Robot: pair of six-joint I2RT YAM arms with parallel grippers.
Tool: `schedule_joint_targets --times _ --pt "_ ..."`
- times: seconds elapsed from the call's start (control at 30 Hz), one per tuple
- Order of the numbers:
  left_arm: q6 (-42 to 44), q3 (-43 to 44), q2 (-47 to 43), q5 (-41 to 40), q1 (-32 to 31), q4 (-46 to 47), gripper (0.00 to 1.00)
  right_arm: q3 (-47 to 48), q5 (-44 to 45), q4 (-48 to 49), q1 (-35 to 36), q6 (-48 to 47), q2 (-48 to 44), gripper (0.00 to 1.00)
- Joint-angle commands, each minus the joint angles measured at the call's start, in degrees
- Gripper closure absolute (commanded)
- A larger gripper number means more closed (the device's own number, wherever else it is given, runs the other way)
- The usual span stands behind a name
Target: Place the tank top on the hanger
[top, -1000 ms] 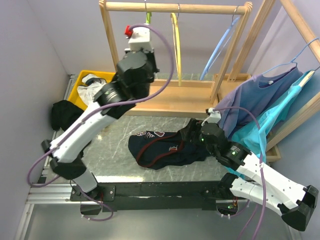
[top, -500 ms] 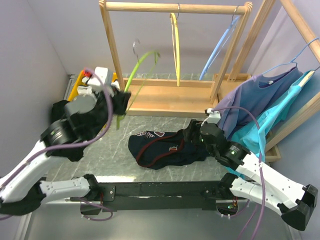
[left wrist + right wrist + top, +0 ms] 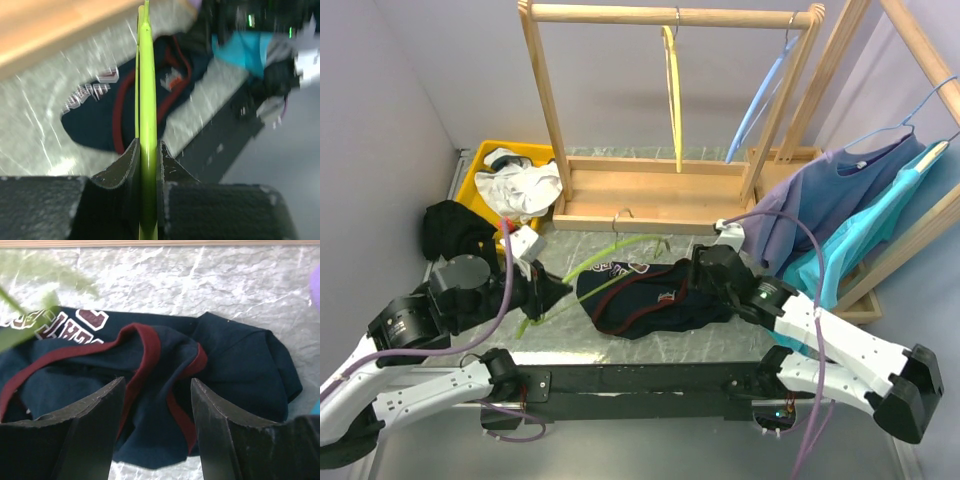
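**Hanger.** The left gripper (image 3: 558, 289) is clenched on the hanger (image 3: 605, 262). In the left wrist view both fingers (image 3: 127, 165) press against the thin green bar. The hanger's long axis runs diagonally, from the gripper at near left up toward far right. Its metal hook (image 3: 620, 214) points toward the wooden rack (image 3: 650, 190). The hanger is over the left end of the tank top (image 3: 655, 300). Contact between the two cannot be determined.

**Tank top.** It lies crumpled on the table (image 3: 620, 345), between the two arms. Its long axis runs left to right, with the lettered end at left.

**Right gripper.** The right gripper (image 3: 156, 385) is released. Its jaws stand apart over a fold of red trim (image 3: 150, 352) at the garment's right end, holding nothing. Whether the fingertips touch the cloth cannot be determined.

**Visibility limits.** The hanger is motion-blurred in the right wrist view, and its outline is indistinct there. The lettering is partly folded under and unreadable. The left wrist view is blurred in the background.
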Motion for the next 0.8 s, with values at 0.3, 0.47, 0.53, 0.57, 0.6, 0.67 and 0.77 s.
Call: schedule_joint_targets --times 0.3,0.47,0.53,0.57,0.6,0.67,0.77 --pt "-0.34 -1.25 -4.62 9.19 -0.02 -1.71 0.99 7.42 6.82 2.27 0.43 -0.42 10.5 0.5" --pt "0.1 -1.34 -2.78 9.98 0.07 -1.1 0.99 7.95 6.38 2.44 0.35 -0.42 12.52 0.57" --pt "0.36 -2.04 -2.24 10.51 -0.02 0.04 0.99 7.77 5.86 2.97 0.35 -0.77 12.7 0.61" --pt "0.28 -2.48 -1.72 10.25 0.07 0.48 0.99 7.86 5.85 3.15 0.43 -0.77 12.79 0.64" --pt "0.28 -2.66 -1.45 9.9 0.07 1.53 0.99 8.12 5.68 3.06 0.43 -0.86 12.96 0.77" --pt "0.28 -3.62 -1.1 9.89 -0.02 3.64 0.99 8.82 5.15 2.89 0.43 -1.03 12.97 0.88" --pt "0.36 -5.02 0.04 10.24 -0.02 7.42 0.99 10.84 5.85 0.78 1.48 -0.95 11.65 1.0"
